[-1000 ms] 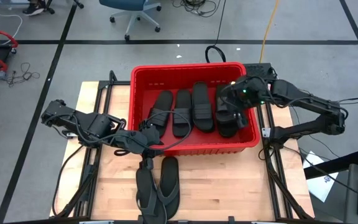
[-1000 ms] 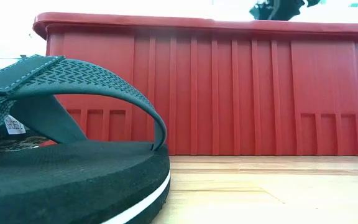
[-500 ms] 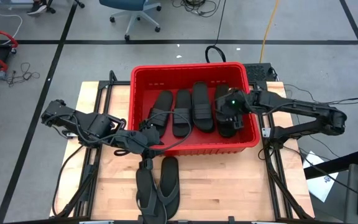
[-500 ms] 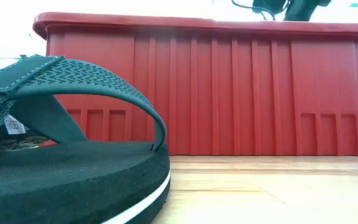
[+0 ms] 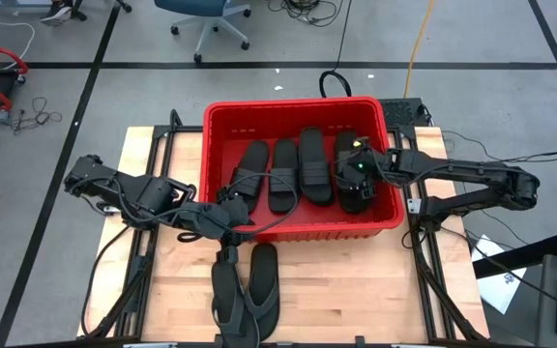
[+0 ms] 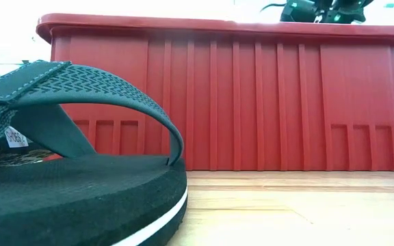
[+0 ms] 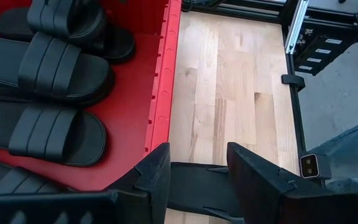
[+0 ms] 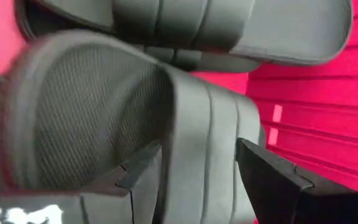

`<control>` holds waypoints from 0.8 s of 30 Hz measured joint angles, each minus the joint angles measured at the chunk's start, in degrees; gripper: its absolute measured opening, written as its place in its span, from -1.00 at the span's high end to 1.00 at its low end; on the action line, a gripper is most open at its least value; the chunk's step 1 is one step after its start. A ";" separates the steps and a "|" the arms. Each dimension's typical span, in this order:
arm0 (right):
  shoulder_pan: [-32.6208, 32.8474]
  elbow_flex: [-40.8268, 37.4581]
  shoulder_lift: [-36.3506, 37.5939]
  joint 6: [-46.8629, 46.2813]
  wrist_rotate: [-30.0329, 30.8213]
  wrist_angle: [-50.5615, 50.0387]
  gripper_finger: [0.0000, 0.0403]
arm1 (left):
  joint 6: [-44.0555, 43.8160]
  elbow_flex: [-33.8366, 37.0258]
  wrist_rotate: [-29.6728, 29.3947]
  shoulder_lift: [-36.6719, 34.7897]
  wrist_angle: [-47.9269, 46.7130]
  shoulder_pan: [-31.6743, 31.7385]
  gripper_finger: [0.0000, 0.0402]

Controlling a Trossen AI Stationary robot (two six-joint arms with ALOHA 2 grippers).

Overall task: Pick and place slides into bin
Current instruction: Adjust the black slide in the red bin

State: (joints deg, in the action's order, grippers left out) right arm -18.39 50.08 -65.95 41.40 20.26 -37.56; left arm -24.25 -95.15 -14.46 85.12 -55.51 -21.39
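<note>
The red bin [image 5: 298, 102] holds several black slides with ribbed straps [image 5: 283, 174]. My right gripper [image 5: 356, 172] is open inside the bin at its right end, low over the rightmost slide [image 5: 354, 198]. Its fingers stand on either side of that slide's ribbed strap [image 8: 194, 124]. Two thong sandals [image 5: 228, 290] [image 5: 265, 285] lie flat on the table in front of the bin. My left gripper [image 5: 228, 220] is open by the bin's near wall, above one thong sandal [image 7: 194, 186]. That sandal shows between its fingers. My right gripper comes down from above with one finger [image 8: 138, 177] on each side of the rightmost slide's ribbed strap [image 8: 216, 137]. I cannot tell whether the fingers touch it. The slide lies in the bin.
The bin's near wall [image 6: 224, 102] stands between the thong sandals and the slides inside. A thong sandal [image 6: 67, 184] fills the low view's near left. Bare wooden table [image 5: 356, 280] lies to the right of the sandals.
My right gripper has gone from the bin's far right corner toward the near edge and a little left, coming down over the rightmost slide. My left arm has kept still.
</note>
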 joint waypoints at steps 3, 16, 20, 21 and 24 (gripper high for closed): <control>0.02 -0.58 0.02 -0.06 0.87 -0.40 0.03 | -0.24 0.01 0.00 0.00 0.02 -0.02 0.23; 0.02 -4.06 0.02 -2.04 1.12 3.47 0.23 | -0.24 0.02 0.00 0.00 0.02 0.00 0.23; 0.04 -4.08 0.02 -4.19 2.67 3.65 0.55 | -0.24 0.00 0.00 0.00 0.02 -0.01 0.23; 0.04 -4.08 0.02 -4.60 3.22 3.65 0.65 | -0.24 0.00 0.00 0.00 0.02 -0.02 0.23; 0.04 -4.08 0.04 -4.73 4.14 3.60 0.91 | -0.24 0.00 0.00 0.00 0.03 -0.02 0.23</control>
State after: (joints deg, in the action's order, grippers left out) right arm -18.35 46.00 -65.91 36.66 24.40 -33.95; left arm -24.49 -95.15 -14.46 85.12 -55.48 -21.41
